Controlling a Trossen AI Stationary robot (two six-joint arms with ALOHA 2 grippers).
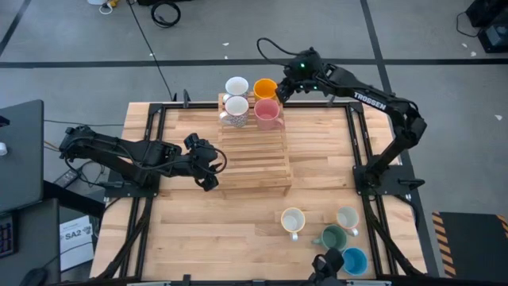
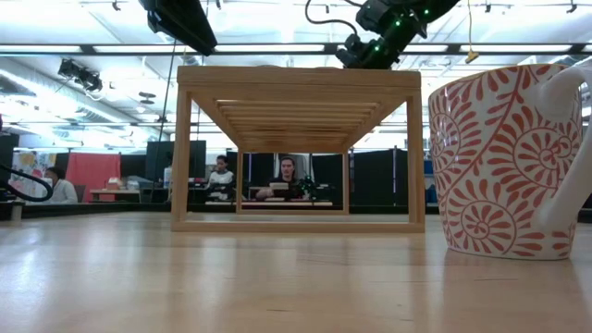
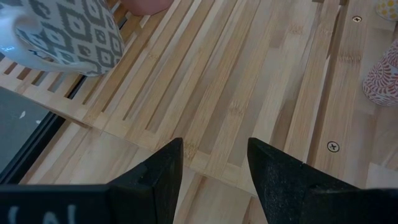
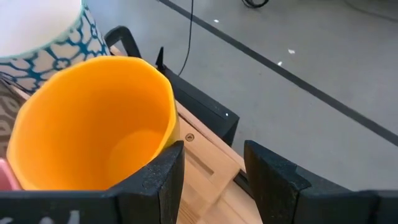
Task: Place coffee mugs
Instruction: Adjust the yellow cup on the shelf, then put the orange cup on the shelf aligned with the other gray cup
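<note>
Red-patterned mug (image 2: 507, 162) nearest, empty orange mug (image 4: 93, 121) by open right gripper (image 4: 211, 171), left gripper (image 3: 214, 165) open over rack (image 1: 254, 155)

A wooden slatted rack (image 2: 298, 148) stands square on my worktop (image 2: 277, 277), its open frame giving a view through to the room behind, where people (image 2: 289, 178) sit at desks under strip lights. At the right edge, close to the lens, a white mug with a red-orange fern pattern (image 2: 504, 157) rests upright on the wood, its handle turned to the right. Above the rack, my two dark arms (image 2: 384, 28) reach in from the top edge.
</note>
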